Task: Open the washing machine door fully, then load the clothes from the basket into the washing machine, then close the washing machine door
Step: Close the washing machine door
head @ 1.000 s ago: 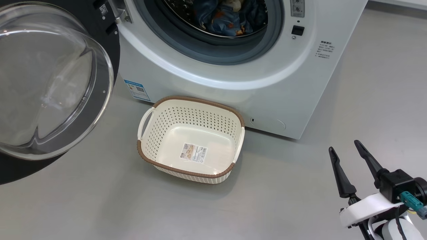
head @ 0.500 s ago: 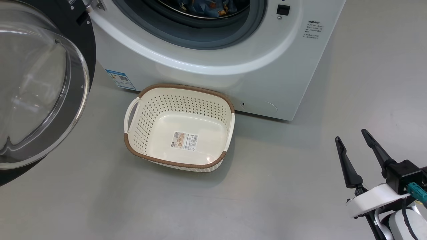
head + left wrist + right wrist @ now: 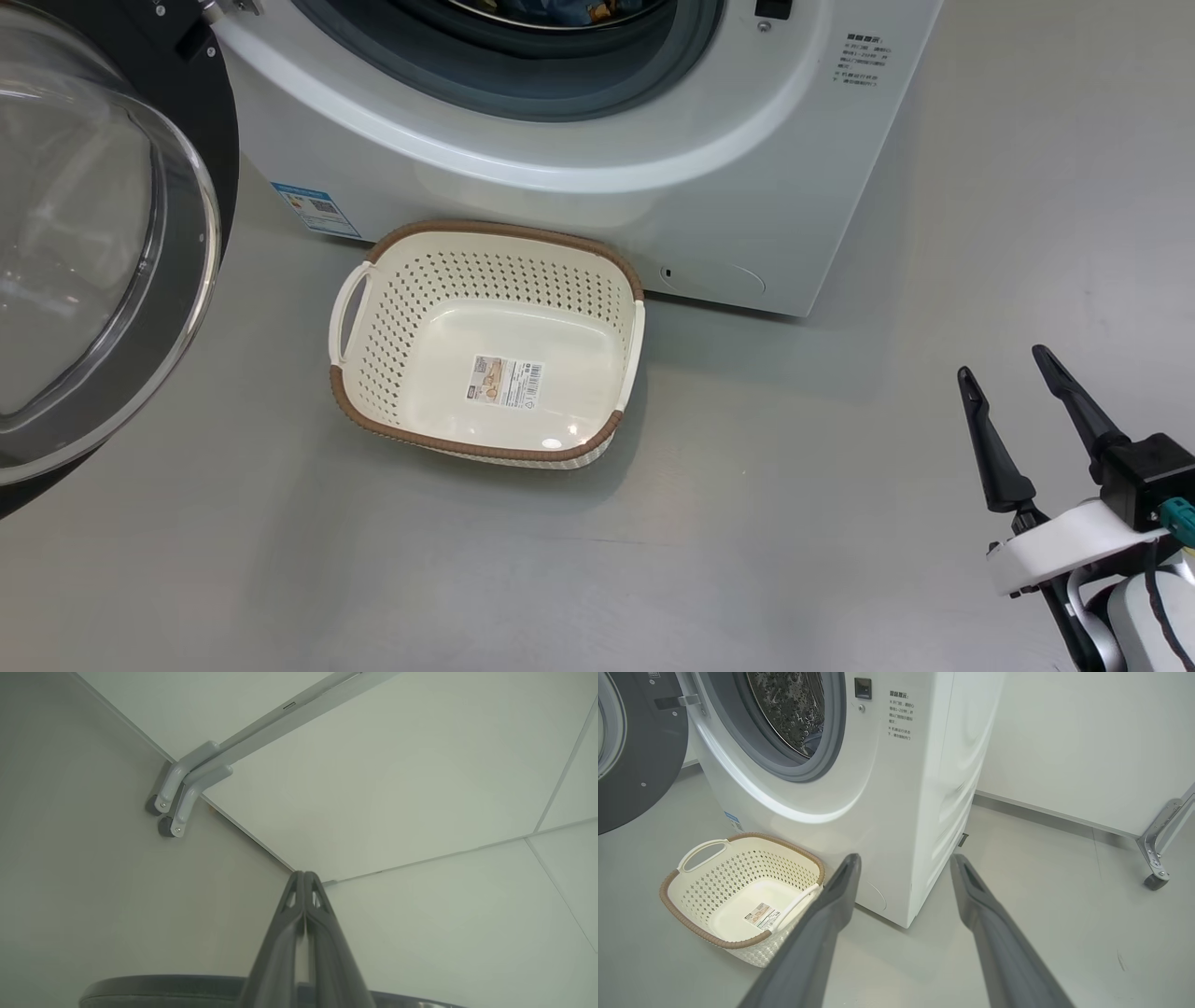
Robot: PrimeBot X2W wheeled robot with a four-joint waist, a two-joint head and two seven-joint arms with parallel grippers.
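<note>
Counting one each: washing machine point(image 3: 579, 224), door point(image 3: 84, 261), basket point(image 3: 411, 308); clothes point(image 3: 565, 9) perhaps one; right jaws spread, left jaws together.

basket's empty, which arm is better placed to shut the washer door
Probably left. The washing machine door hangs open on the robot's left side, while the right end effector, jaws open, sits far right past the basket. The left end effector is shut, fit for pushing.

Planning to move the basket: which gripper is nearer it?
Probably right. The right gripper hangs open right of the basket, apart; the left gripper, shut, points at a wall corner.
</note>
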